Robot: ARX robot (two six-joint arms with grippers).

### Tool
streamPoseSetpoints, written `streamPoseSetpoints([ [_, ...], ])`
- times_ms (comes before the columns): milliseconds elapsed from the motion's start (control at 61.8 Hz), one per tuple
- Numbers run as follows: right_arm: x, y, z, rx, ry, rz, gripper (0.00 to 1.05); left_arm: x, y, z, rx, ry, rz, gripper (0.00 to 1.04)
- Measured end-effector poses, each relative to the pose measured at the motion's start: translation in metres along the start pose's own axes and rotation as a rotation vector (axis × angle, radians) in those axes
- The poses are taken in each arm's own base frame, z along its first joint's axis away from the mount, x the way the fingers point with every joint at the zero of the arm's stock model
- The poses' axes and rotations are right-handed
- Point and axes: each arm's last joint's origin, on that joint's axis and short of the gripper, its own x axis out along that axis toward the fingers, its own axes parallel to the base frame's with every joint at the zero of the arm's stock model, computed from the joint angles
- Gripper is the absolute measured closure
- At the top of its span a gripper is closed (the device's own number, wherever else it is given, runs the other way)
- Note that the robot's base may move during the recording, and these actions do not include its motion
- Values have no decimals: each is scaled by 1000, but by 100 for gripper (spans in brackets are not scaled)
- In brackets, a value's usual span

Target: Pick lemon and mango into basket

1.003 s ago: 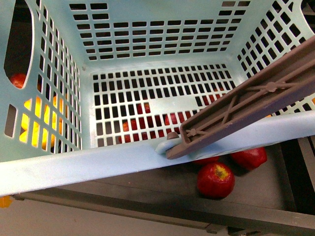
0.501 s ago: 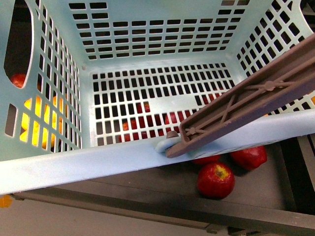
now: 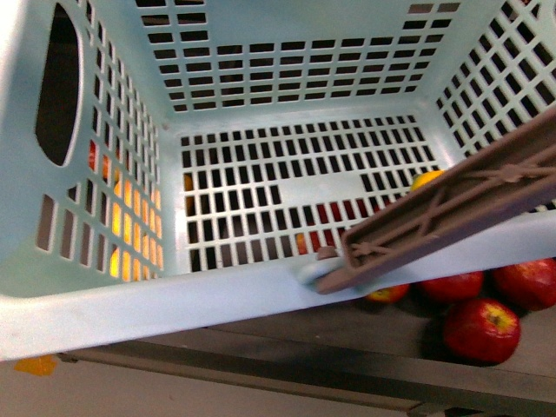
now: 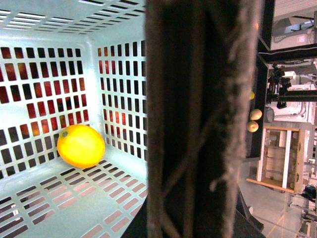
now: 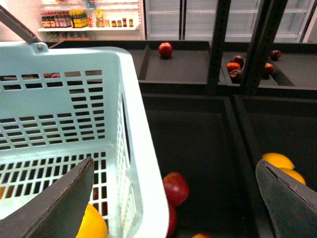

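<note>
The pale teal basket [image 3: 156, 304] fills the front view, its brownish handle [image 3: 452, 208] slanting across the right side. My left gripper [image 4: 198, 213] is shut on that handle [image 4: 198, 99], which hides its fingers. An egg-shaped orange-yellow fruit, the lemon by its look, lies on the basket floor [image 4: 80, 146] [image 3: 426, 180] [image 5: 93, 224]. My right gripper [image 5: 176, 198] is open above the basket's side rim [image 5: 133, 148] and a dark bin. Two more orange-yellow fruits [image 5: 278, 160] lie in a bin beside its finger; I cannot tell whether either is the mango.
Red apples [image 3: 482, 330] lie in the dark bin under and in front of the basket, and others [image 5: 176, 188] beside its wall. Yellow-orange fruit shows through the left wall's slots [image 3: 122, 230]. Dark shelf posts [image 5: 262, 44] and further bins stand behind.
In the front view the basket and the apples below have shifted right and the picture has blurred. An orange-yellow fruit now shows on the basket floor beside the handle.
</note>
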Motion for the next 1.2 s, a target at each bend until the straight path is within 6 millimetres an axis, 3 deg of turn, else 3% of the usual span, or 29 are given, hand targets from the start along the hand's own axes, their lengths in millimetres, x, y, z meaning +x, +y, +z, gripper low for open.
streamPoseSetpoints([
  [1197,0,0,-2,0,4,3,9,-1,2,2,1,-11,8,100],
])
